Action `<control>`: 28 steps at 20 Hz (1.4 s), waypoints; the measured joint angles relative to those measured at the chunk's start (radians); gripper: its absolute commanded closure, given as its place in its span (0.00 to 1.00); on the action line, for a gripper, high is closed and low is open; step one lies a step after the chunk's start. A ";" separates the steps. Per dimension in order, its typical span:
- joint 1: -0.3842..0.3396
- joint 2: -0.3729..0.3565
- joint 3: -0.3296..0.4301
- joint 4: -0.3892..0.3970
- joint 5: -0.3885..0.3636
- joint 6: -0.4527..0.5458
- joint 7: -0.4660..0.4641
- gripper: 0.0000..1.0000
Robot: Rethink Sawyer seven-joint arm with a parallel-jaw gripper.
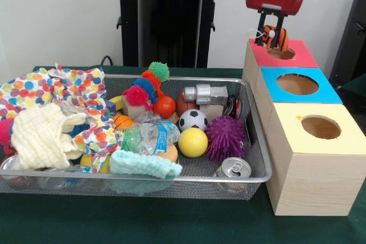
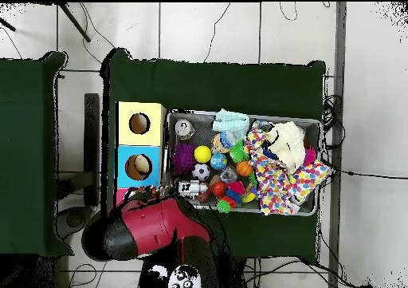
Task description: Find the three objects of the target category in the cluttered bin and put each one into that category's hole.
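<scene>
My gripper point(image 1: 273, 34) hangs at the top right of the front view, shut on a small orange-brown striped plush toy point(image 1: 278, 38). It holds the toy just above the round hole point(image 1: 281, 54) in the red-topped wooden box point(image 1: 300, 56). The silver wire-mesh bin point(image 1: 256, 176) stands to the left of the boxes, full of clutter. I see no other plush toys in it; cloths may hide them. In the overhead view the red arm point(image 2: 155, 225) covers the red-topped box and the gripper; the bin point(image 2: 239, 116) lies to its right.
A blue-topped box point(image 1: 323, 92) and a yellow-topped box point(image 1: 297, 135) stand in a row in front of the red one. The bin holds a polka-dot cloth point(image 1: 63, 87), a cream cloth point(image 1: 40, 135), a purple spiky ball point(image 1: 225, 136), a yellow ball point(image 1: 193, 142), a soccer ball point(image 1: 193, 119) and a can point(image 1: 234, 168).
</scene>
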 measured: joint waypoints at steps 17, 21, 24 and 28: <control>0.081 0.100 -0.074 0.001 0.000 -0.080 0.000 1.00; 0.082 0.105 -0.085 0.001 0.001 -0.080 0.000 1.00; 0.085 0.105 -0.094 0.001 0.001 -0.080 0.000 1.00; 0.113 0.104 -0.116 0.001 0.007 -0.080 0.000 1.00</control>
